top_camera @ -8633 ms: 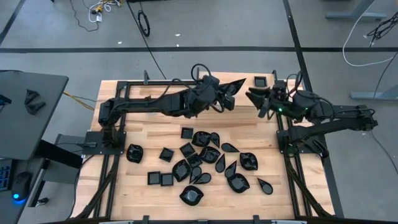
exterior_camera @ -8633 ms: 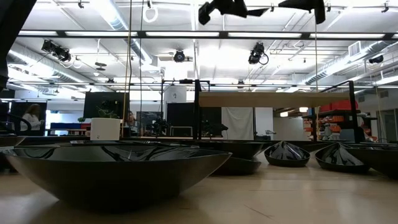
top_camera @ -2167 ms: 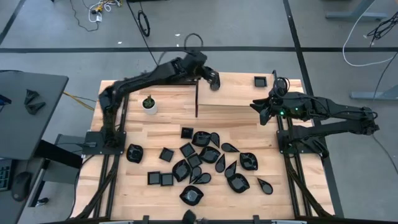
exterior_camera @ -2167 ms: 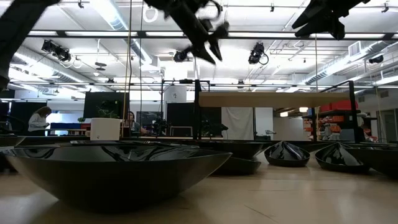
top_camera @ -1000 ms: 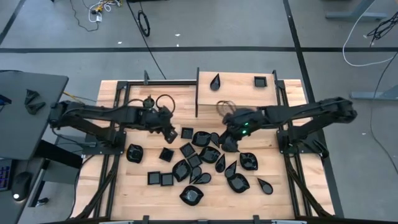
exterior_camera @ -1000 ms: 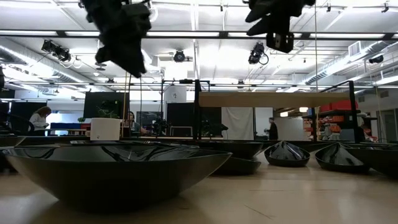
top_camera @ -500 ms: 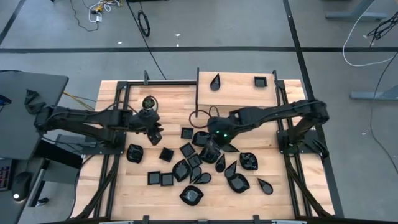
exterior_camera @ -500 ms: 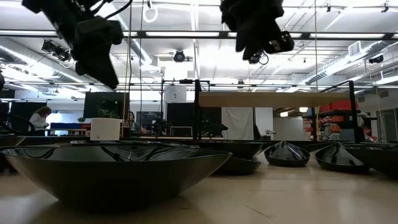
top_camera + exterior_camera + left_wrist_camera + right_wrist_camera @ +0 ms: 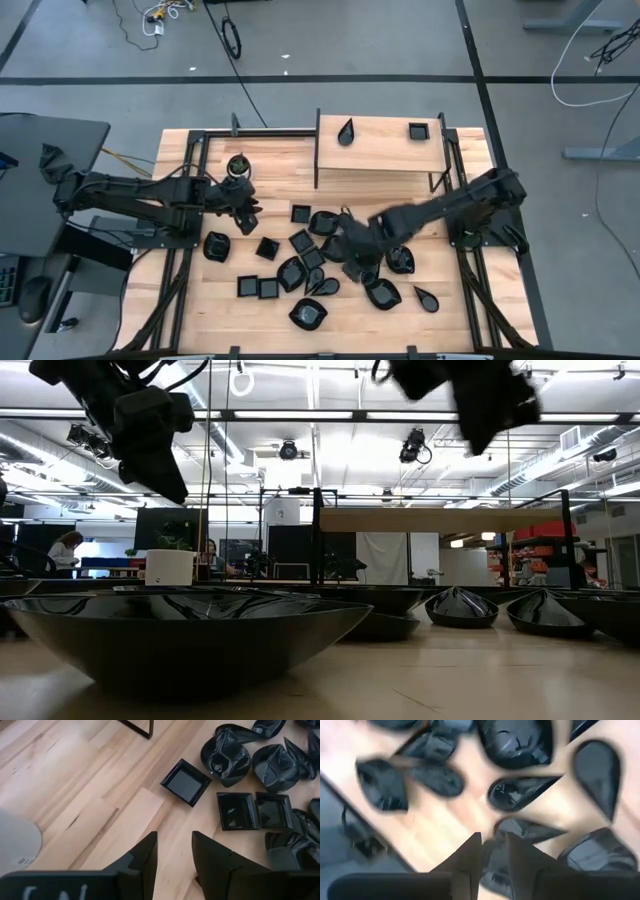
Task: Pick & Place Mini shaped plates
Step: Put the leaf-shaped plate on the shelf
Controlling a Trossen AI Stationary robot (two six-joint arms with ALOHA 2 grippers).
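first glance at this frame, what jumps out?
The heap of black plates strewn over the table's middle and near side, with the right tool low over the heap. Next, the raised shelf at the far edge, holding just two plates: a teardrop and a square. The left tool, empty with fingers apart, sits near the plant pot.

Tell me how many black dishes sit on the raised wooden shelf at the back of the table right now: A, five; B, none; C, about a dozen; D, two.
D: the high view shows just a teardrop dish and a square dish on the raised shelf, while the other dishes lie scattered on the table below.
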